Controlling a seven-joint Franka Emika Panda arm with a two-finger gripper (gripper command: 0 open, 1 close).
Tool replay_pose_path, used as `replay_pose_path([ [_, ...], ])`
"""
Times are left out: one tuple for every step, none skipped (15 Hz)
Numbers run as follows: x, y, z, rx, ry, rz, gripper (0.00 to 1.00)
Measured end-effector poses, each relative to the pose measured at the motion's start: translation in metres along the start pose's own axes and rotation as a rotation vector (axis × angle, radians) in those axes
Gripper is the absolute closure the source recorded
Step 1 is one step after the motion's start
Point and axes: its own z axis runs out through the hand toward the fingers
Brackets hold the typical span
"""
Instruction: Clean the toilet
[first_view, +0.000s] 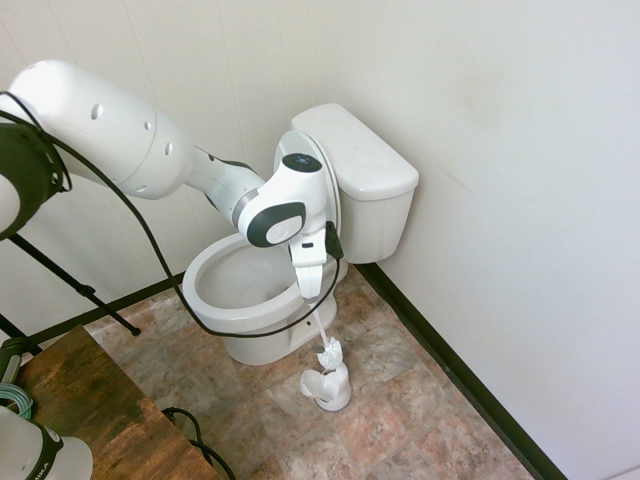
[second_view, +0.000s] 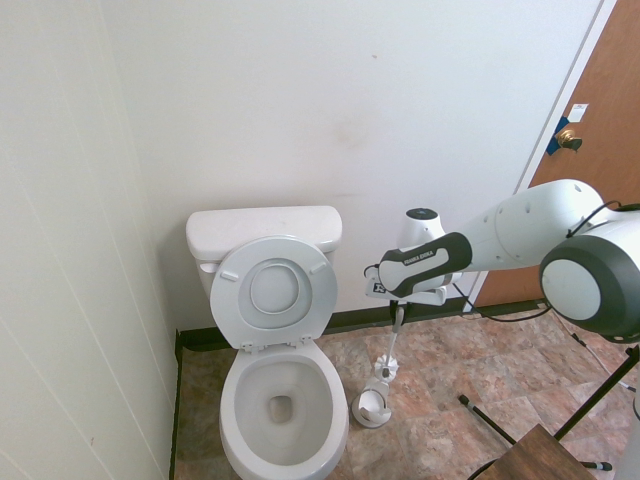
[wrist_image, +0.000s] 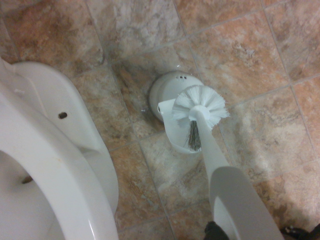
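Observation:
The white toilet (first_view: 232, 318) stands in the corner with its lid (second_view: 275, 292) raised against the tank (first_view: 362, 160), and its bowl (second_view: 283, 400) is open. My gripper (first_view: 310, 287) hangs to the side of the bowl, shut on the handle of a white toilet brush (first_view: 328, 353). The brush hangs straight down. Its bristle head (wrist_image: 200, 106) is lifted just above the small white brush holder (wrist_image: 167, 92) on the floor. The holder (second_view: 372, 408) sits close beside the toilet base. The toilet rim (wrist_image: 50, 165) shows in the wrist view.
A brown wooden table (first_view: 90, 400) stands near the front of the tiled floor (wrist_image: 260, 60). White walls with a black baseboard (first_view: 450, 365) close in two sides. A brown door (second_view: 595, 130) is past the arm.

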Motion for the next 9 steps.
replay_pose_path([
  [0.001,-0.002,0.013,-0.014,-0.010,-0.003,1.00],
  [0.002,-0.004,0.025,-0.026,-0.018,-0.005,1.00],
  [0.004,-0.006,0.035,-0.035,-0.025,-0.003,1.00],
  [0.006,-0.008,0.045,-0.044,-0.031,0.000,1.00],
  [0.009,-0.011,0.054,-0.050,-0.034,0.004,1.00],
  [0.012,-0.014,0.063,-0.055,-0.036,0.009,1.00],
  [0.015,-0.018,0.070,-0.058,-0.038,0.013,1.00],
  [0.018,-0.022,0.077,-0.059,-0.040,0.016,1.00],
  [0.020,-0.025,0.083,-0.061,-0.042,0.018,1.00],
])
